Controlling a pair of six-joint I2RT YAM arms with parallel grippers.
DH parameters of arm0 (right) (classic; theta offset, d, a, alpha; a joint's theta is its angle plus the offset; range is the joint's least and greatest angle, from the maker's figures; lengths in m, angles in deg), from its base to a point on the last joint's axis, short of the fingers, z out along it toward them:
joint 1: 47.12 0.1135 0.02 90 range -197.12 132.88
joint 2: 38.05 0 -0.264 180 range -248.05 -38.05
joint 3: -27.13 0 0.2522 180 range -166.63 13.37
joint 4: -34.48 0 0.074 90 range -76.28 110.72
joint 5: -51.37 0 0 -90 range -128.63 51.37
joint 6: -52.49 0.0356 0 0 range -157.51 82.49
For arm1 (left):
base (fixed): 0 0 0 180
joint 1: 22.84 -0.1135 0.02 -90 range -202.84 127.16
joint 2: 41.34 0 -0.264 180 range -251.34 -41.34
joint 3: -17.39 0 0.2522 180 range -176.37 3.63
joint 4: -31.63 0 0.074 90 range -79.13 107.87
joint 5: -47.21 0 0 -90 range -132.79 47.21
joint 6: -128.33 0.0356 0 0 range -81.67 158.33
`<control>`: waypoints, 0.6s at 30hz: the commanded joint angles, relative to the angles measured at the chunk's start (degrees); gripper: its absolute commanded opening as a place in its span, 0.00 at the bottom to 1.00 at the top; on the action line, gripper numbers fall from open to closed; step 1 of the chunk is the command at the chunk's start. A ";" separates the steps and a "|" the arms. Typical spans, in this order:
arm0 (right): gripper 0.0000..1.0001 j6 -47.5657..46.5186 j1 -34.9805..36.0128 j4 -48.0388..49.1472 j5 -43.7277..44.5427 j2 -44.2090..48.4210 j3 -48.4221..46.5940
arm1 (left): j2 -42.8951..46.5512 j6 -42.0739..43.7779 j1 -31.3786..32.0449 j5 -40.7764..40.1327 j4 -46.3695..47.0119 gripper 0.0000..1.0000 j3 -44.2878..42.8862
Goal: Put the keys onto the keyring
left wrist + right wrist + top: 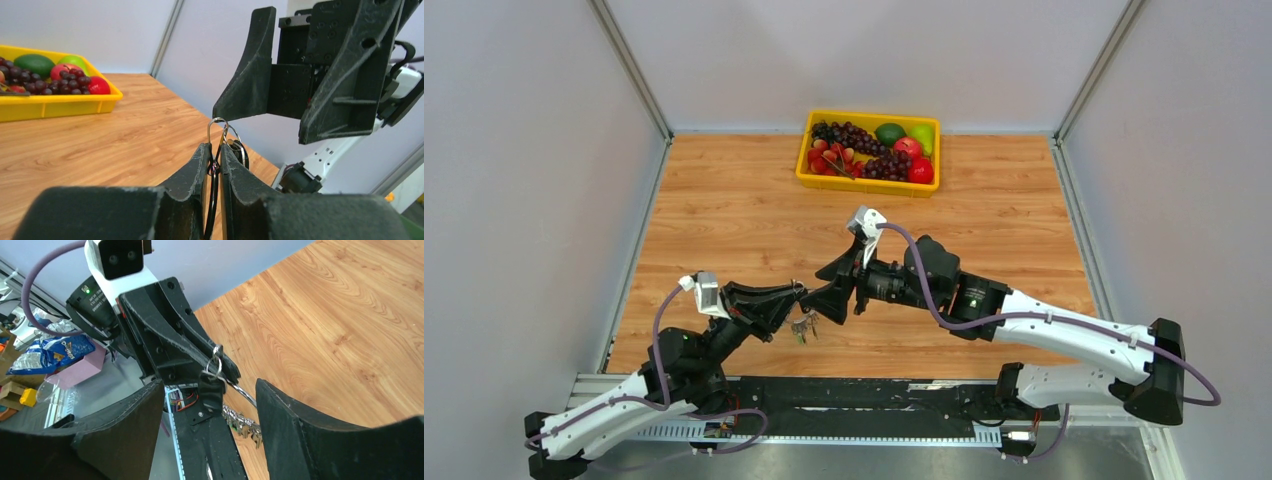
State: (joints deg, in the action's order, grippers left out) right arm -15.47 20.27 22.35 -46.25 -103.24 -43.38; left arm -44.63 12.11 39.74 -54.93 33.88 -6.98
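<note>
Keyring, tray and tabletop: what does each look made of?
Keyring: thin silvery wire loop with bright glints, so likely metal.
Tray: even, glossy yellow with moulded walls, probably plastic.
Tabletop: light brown with a regular grain and a smooth sheen; it could be wood or a wood-look laminate, and the views do not settle which.

Overhead view; opposed wrist close-ups, common keyring

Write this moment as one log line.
left claw: shut on keyring | right claw: open, facing it | keys: dangling below
</note>
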 commanded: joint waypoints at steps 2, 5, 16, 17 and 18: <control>0.71 -4.40 0.41 -0.46 -1.02 4.83 0.19 | -0.20 -6.03 -0.02 -1.13 -1.00 0.18 -4.95; 0.71 -6.42 0.35 -0.06 -1.46 7.19 2.41 | -0.26 -7.40 -0.02 -0.60 -2.10 0.18 -6.38; 0.70 -12.08 0.39 1.70 -4.86 8.71 5.42 | -2.06 -15.95 0.03 5.04 -0.15 0.16 -8.60; 0.70 -12.33 0.39 1.70 -5.57 8.42 5.42 | -2.15 -16.62 0.00 5.34 0.09 0.16 -8.69; 0.70 -12.51 0.38 1.71 -5.98 8.14 5.30 | -2.27 -16.96 -0.01 5.87 0.50 0.16 -8.61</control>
State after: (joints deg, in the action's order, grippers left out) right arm -25.19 20.32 21.54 -49.97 -95.07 -37.89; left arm -46.18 -0.57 39.74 -52.46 30.53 -12.95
